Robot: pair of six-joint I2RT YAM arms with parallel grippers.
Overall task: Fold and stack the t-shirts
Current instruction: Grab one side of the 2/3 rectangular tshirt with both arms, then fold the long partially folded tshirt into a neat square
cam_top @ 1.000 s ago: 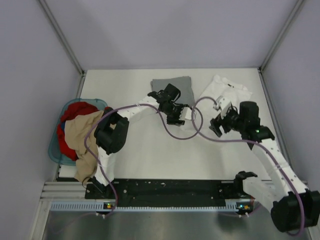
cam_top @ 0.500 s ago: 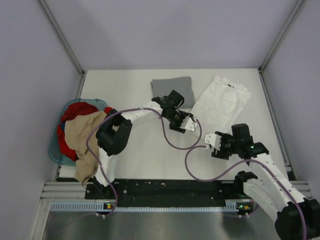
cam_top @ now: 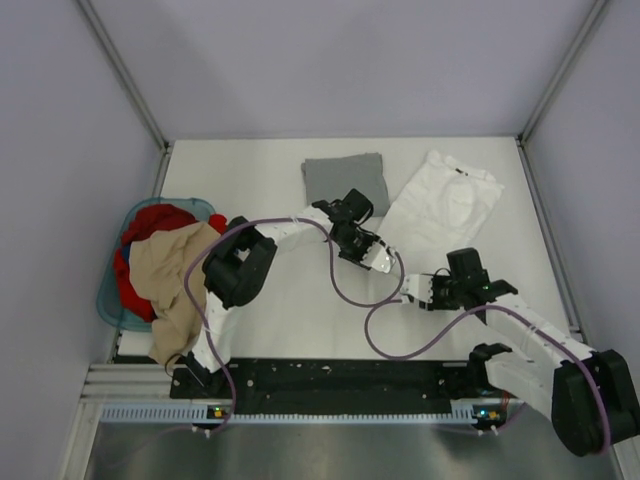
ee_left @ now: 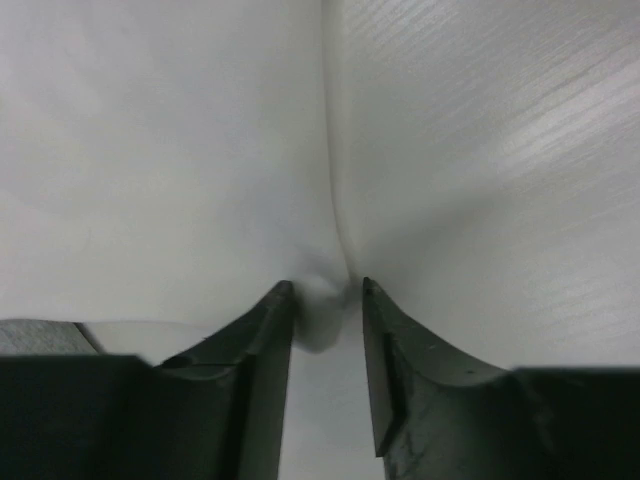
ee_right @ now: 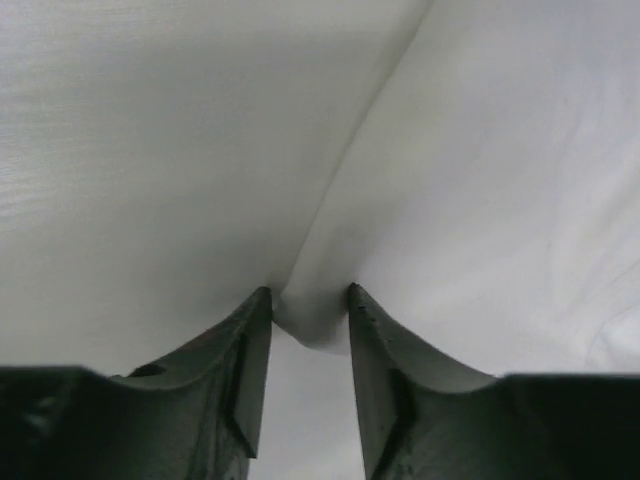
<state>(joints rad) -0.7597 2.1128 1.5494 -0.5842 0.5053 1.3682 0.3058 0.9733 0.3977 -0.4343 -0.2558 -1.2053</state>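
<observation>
The white t-shirt [cam_top: 442,203] lies spread on the white table at the back right, its print not showing. The grey t-shirt [cam_top: 345,180] lies folded left of it, and a corner of the grey t-shirt [ee_left: 40,335] shows in the left wrist view. My left gripper [cam_top: 383,262] sits at the white tee's near-left edge; in its wrist view the left gripper [ee_left: 322,290] is closing on a small fold of white cloth [ee_left: 325,315]. My right gripper [cam_top: 410,293] is just nearer; the right gripper [ee_right: 308,293] is closing on a bunched corner of white cloth [ee_right: 312,322] between its tips.
A blue basket [cam_top: 108,300] at the left edge holds red and tan clothes, the tan one hanging over its near rim. Purple cables loop over the table between the two arms. Grey walls close in the table on three sides.
The right arm swung from the white tee's middle toward the near edge. The left gripper shifted slightly nearer. Both pairs of jaws narrowed onto white cloth.
</observation>
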